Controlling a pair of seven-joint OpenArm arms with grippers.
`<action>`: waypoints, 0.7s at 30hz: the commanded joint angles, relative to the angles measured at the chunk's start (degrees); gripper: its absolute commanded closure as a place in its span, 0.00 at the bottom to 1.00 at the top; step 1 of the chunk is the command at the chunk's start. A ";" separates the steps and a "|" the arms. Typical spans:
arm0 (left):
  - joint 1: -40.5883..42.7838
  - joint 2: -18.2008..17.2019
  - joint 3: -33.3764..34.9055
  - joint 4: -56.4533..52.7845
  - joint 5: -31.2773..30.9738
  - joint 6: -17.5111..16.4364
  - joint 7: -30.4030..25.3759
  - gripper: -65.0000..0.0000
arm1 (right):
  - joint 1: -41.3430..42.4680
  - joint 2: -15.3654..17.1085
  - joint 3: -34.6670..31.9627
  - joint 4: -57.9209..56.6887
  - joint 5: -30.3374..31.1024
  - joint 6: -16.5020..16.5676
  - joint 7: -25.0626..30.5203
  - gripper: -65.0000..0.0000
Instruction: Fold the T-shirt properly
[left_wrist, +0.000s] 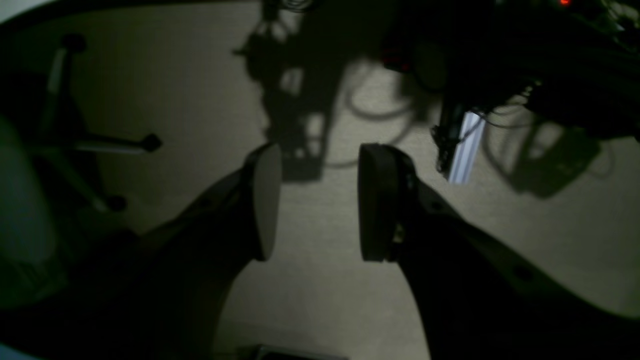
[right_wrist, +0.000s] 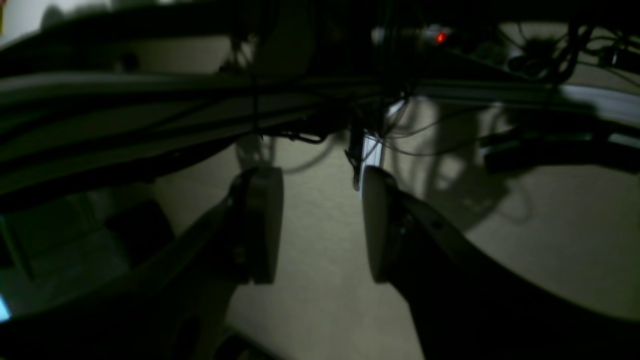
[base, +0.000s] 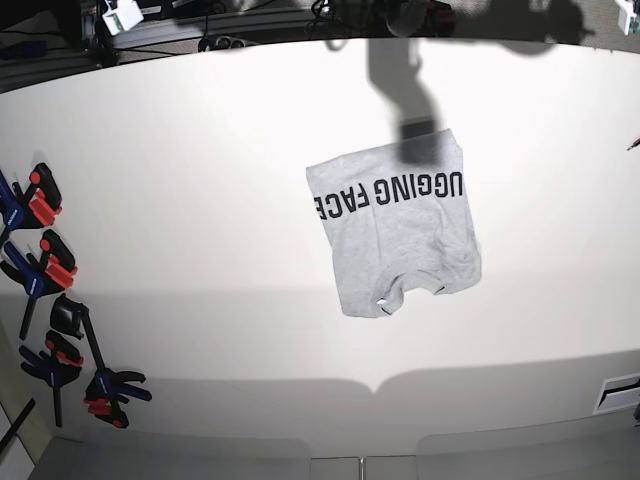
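Both end effectors agape, empty.

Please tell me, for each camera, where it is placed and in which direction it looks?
Left wrist: behind the left gripper, aimed past its open jaws at a dim floor with a chair base.
Right wrist: behind the right gripper, open, facing floor and cables.
Base: high, looking down on the table, T-shirt and clamps; only bits of both arms visible.
Both wrist views share the floor.
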 joint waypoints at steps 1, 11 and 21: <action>1.11 -0.31 -0.57 -1.55 0.02 -0.66 -0.35 0.65 | -0.98 0.20 0.46 -1.11 0.42 0.49 -0.01 0.62; -1.44 -0.50 -0.13 -28.72 0.00 -16.79 -7.82 0.65 | 2.86 3.19 -3.32 -27.30 -10.47 0.49 5.25 0.62; -9.33 -5.22 12.83 -50.51 5.86 -22.01 -17.27 0.65 | 14.84 10.14 -22.97 -52.11 -26.21 0.49 15.43 0.62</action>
